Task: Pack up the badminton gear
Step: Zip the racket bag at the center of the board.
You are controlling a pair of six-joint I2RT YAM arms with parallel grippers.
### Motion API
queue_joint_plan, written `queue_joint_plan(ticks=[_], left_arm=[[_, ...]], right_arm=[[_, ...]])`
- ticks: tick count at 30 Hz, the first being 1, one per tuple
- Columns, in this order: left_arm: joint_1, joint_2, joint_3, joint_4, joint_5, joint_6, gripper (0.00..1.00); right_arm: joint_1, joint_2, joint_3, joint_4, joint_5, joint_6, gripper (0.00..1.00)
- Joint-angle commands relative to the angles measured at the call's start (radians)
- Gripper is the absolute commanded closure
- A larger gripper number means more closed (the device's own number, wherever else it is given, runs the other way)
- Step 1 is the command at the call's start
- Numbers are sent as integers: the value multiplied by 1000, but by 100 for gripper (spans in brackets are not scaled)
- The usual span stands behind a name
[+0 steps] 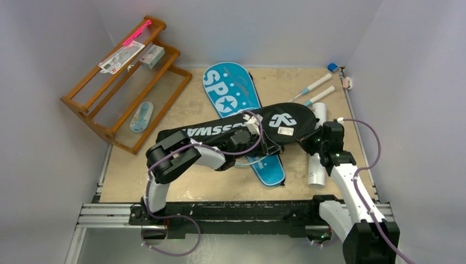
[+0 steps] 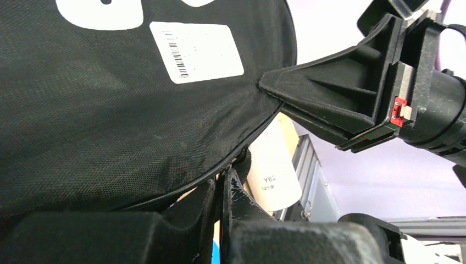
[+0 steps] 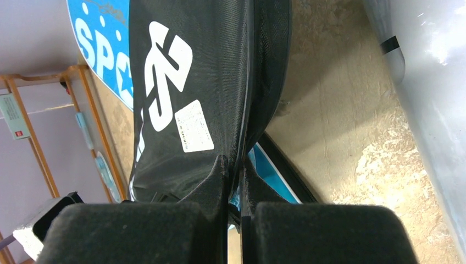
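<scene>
The black "CROSSWAY" cover (image 1: 280,124) hangs lifted above the table between both arms. My left gripper (image 1: 262,144) (image 2: 225,173) is shut on its lower zipper edge (image 2: 110,110). My right gripper (image 1: 306,137) (image 3: 234,159) is shut on the rim of the cover's round end (image 3: 220,66); the left wrist view shows that gripper (image 2: 262,83) pinching the seam. The blue "SPORT" cover (image 1: 228,88) (image 3: 269,170) lies flat under the black one. A long white tube (image 1: 317,170) (image 2: 272,170) (image 3: 428,82) lies at the right. Two white racket handles (image 1: 317,84) stick out at the back right.
A wooden rack (image 1: 99,127) leans at the back left with packaged items and a pink stick (image 1: 129,47) on it. Small blue (image 1: 332,67) and pinkish (image 1: 347,82) bits lie in the far right corner. A metal rail (image 1: 110,212) runs along the near edge.
</scene>
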Motion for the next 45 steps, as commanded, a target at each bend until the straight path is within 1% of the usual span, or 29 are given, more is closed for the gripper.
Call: queue_joint_plan(ticks=[1,3,8,19,22,28,31,34,40,45], left_arm=[[20,-75,44,-154,-113,48,100],[20,-87,59,-232,-122,45,100],[15,-113,152,-524,-220,82,100],[15,-89,362,-998,-382,200,100],[15,-86,408,-1098,-409,238,100],[17,-93,449,-1223,-436,280,100],[22,-104,433,-1283,-467,284,100],[36,-137,372,-1300,-479,283,100],[70,-286,203,-1330,-497,286,100],[80,-457,62,-1387,-526,272,100]], right_arm=[[10,16,1,-7,-26,-34,100],[9,28,9,-6,-2,-35,100],[10,20,26,-24,70,-52,100],[9,-11,34,-63,161,-60,100],[10,-11,40,-68,169,-64,100],[9,-6,47,-71,181,-67,100],[9,3,61,-86,207,-78,100],[9,19,82,-99,227,-96,100],[2,53,135,-122,253,-121,100],[-7,81,178,-97,243,-148,100]])
